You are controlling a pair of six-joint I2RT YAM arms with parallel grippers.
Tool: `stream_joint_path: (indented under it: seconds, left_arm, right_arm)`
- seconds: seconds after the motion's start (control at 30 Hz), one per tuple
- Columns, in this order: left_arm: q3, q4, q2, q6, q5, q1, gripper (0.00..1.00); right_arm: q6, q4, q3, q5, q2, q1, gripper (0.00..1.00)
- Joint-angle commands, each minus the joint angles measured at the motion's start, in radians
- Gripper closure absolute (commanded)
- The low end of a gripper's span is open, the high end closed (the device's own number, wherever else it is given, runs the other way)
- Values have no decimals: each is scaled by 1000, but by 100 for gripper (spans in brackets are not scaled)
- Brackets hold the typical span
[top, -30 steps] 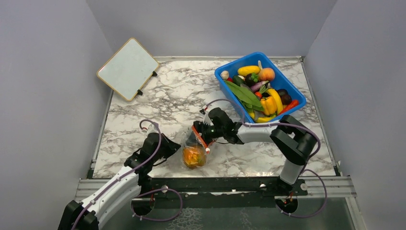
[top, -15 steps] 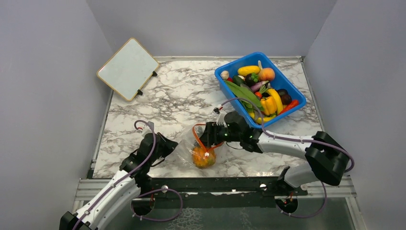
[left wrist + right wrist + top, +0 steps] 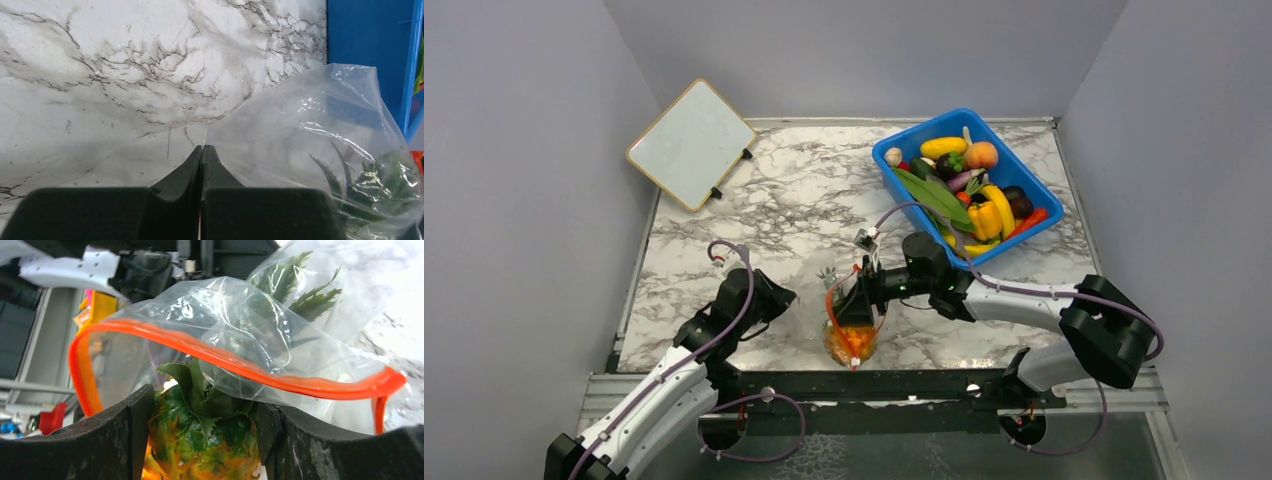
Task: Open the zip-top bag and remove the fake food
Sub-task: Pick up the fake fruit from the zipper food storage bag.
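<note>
The clear zip-top bag (image 3: 814,292) lies near the table's front edge, its red-orange zip strip (image 3: 200,347) standing open in a loop. My left gripper (image 3: 774,300) is shut on the bag's thin left edge (image 3: 207,137); its jaws (image 3: 202,148) are pressed together. The fake food here is an orange and green pineapple (image 3: 200,440). My right gripper (image 3: 204,405) grips the pineapple's body (image 3: 851,341) at the bag's mouth. The pineapple's green crown (image 3: 290,295) still sits inside the plastic.
A blue bin (image 3: 964,112) full of toy fruits and vegetables stands at the back right, and its wall (image 3: 360,35) shows behind the bag. A small whiteboard (image 3: 692,143) leans at the back left. Grey walls close in both sides.
My right gripper has swung right and then toward the front edge with the pineapple, and the bag's mouth followed it. The left gripper has kept its hold and barely shifted.
</note>
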Motion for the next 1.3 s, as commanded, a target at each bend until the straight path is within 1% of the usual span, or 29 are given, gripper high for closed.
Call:
stream_joint_path:
  seconds: [0.0, 0.13, 0.23, 0.3, 0.37, 0.43, 0.47, 0.57, 0.63, 0.73, 0.83, 0.93, 1.03, 1.07, 1.13, 1.2, 1.27]
  left_arm:
    - [28, -78, 20, 57, -148, 9, 100]
    - [24, -86, 28, 42, -154, 10, 100]
    - [38, -97, 29, 44, -175, 9, 100]
    - [62, -117, 27, 55, -209, 11, 100]
    - [94, -103, 23, 109, -215, 10, 99]
    - [126, -68, 26, 184, -188, 11, 68]
    - [142, -47, 29, 220, -161, 11, 55]
    - [195, 19, 53, 309, -47, 11, 32]
    - [233, 39, 75, 343, 5, 10, 21]
    - [286, 43, 126, 358, 60, 11, 12]
    - [333, 41, 196, 321, 101, 12, 4]
    - [351, 80, 281, 271, 180, 12, 2]
    - [371, 86, 391, 241, 246, 14, 2]
    - [385, 75, 429, 243, 269, 16, 4]
    - [417, 19, 490, 246, 267, 16, 12]
    - [423, -10, 513, 259, 248, 16, 17]
    - [414, -12, 514, 267, 240, 17, 27]
  right_arm:
    - [-43, 130, -31, -314, -42, 8, 51]
    - [-107, 67, -27, -339, -91, 7, 52]
    - [-191, -72, 4, -350, -99, 8, 52]
    - [-244, -174, 21, -322, -100, 8, 52]
    - [-292, -287, 40, -235, -89, 8, 52]
    - [-327, -375, 63, -164, -53, 8, 52]
    - [-337, -394, 73, -152, -28, 8, 52]
    - [-330, -371, 81, -152, 42, 8, 52]
    - [-312, -328, 78, -161, 75, 9, 52]
    - [-301, -283, 78, -172, 98, 8, 53]
    - [-312, -267, 77, -178, 96, 9, 53]
    - [-328, -268, 71, -189, 80, 9, 53]
    - [-336, -260, 56, -194, 57, 8, 53]
    - [-337, -258, 51, -186, 50, 9, 53]
    - [-339, -261, 47, -167, 38, 8, 53]
    - [-341, -259, 43, -150, 28, 9, 54]
    - [-339, -254, 39, -139, 20, 9, 54]
